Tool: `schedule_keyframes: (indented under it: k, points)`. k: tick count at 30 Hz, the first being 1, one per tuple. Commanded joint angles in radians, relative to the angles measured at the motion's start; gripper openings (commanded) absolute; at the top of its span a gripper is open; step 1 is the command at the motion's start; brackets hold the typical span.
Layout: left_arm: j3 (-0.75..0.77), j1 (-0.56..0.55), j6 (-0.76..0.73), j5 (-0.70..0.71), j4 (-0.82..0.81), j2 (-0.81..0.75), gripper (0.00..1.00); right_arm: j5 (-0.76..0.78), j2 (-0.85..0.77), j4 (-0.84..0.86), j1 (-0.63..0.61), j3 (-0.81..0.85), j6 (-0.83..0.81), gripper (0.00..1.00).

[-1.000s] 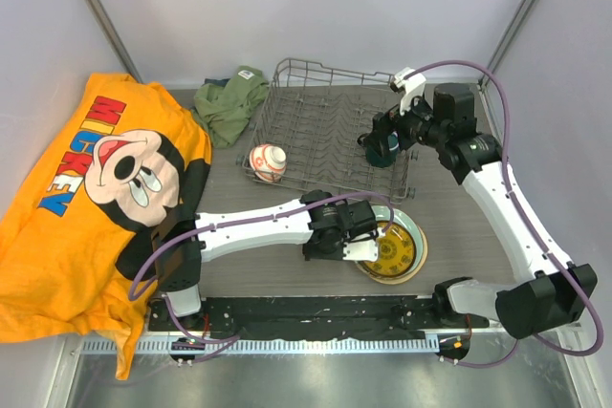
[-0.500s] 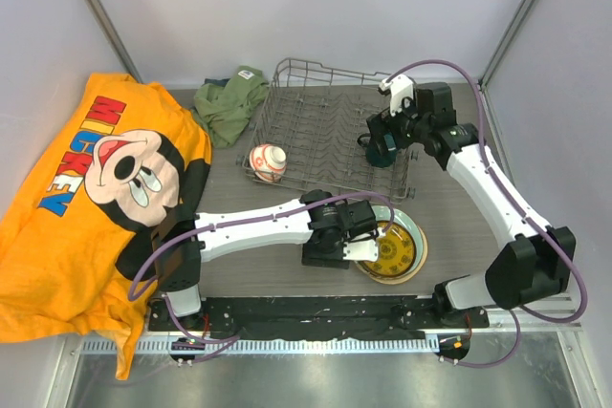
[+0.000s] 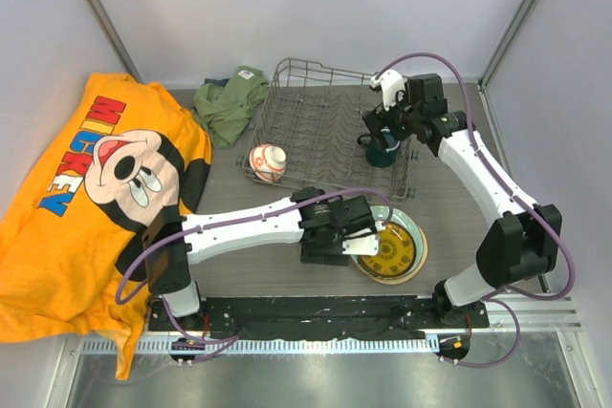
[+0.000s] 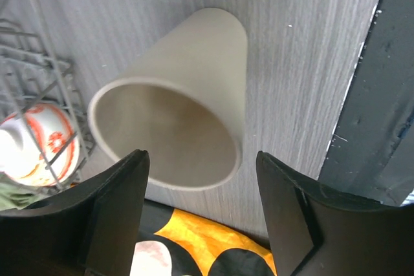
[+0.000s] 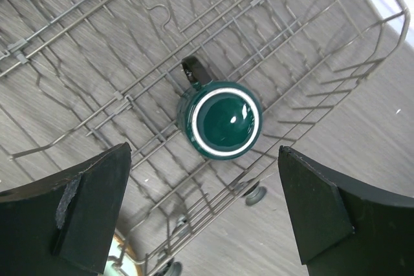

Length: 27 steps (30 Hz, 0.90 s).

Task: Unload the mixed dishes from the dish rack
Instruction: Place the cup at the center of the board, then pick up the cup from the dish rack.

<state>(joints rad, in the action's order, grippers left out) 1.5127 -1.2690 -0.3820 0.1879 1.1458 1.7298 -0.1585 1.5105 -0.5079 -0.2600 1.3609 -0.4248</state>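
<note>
- Grey worktop, with the dish rack at the back.
- The left pincer has just opened. The beige handleless cup rests on the worktop between its parted fingers, released outside the rack.
- The right pincer, wide open, hovers over the dark teal mug in the rack, likely the next piece to come out.

Mug in the rack, plates stacked on the table before it

A big orange Mickey Mouse T-shirt lies spread over the left side of the grey wood-grain bench, spilling off its near edge. Just beyond its far corner sits a crumpled olive-green garment. A black strip runs along the bench's near edge.
</note>
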Motion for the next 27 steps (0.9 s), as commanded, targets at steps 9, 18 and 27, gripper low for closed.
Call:
schedule_keyframes:
  k: [9, 18, 27]
  points:
    - [0.014, 0.052, -0.021, 0.041, -0.107, -0.232, 0.86, -0.016, 0.132, -0.078, -0.004, 0.155, -0.233, 1.00]
    - [-0.075, 0.197, -0.028, -0.036, -0.262, -0.433, 1.00, -0.044, 0.249, -0.119, -0.004, 0.228, -0.394, 0.99]
    - [-0.144, 0.327, -0.049, -0.084, -0.323, -0.516, 1.00, -0.124, 0.387, -0.184, -0.008, 0.362, -0.456, 0.98]
